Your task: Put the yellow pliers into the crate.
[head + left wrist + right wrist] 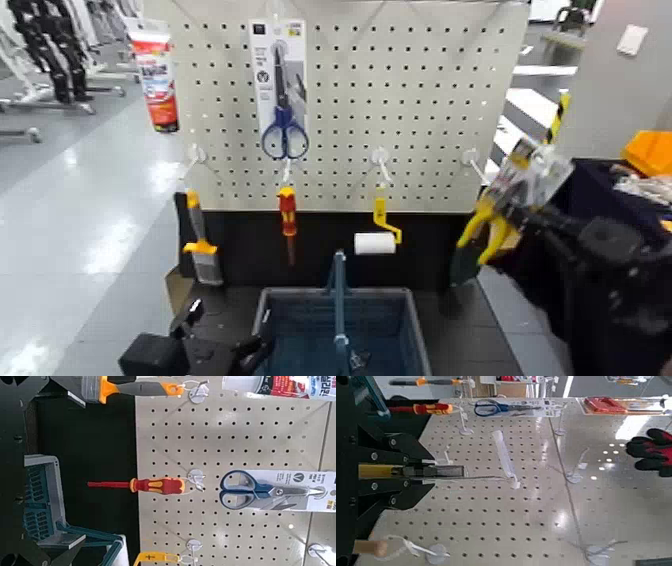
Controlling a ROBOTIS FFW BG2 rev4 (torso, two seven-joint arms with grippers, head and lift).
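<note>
- Left gripper (226, 336): it stood low at the left of the crate, its fingers wide apart, with nothing between them; this arm appeared to be waiting.
- Crate (390, 293): it lay at the lower middle, in front of the pegboard (345, 90), with its centre handle (340, 300) raised. It was to the left of the pliers and lower than they were.
- Yellow pliers (486, 232): they were held by the card in the right gripper at the right edge of the board, long axis tilted, curved handles pointing down and toward the crate, card (528, 175) up and away from it. The hook (476, 164) was just beside the card; whether the two touched could not be told.
- Right gripper (512, 212): it was the nearer by far, alongside the pliers on their outer side. Its fingers were closed narrow on the carded pliers, the thin card running out beyond the tips. The coming move probably called for a leftward carry, then a lowering to one side of the handle.
</note>
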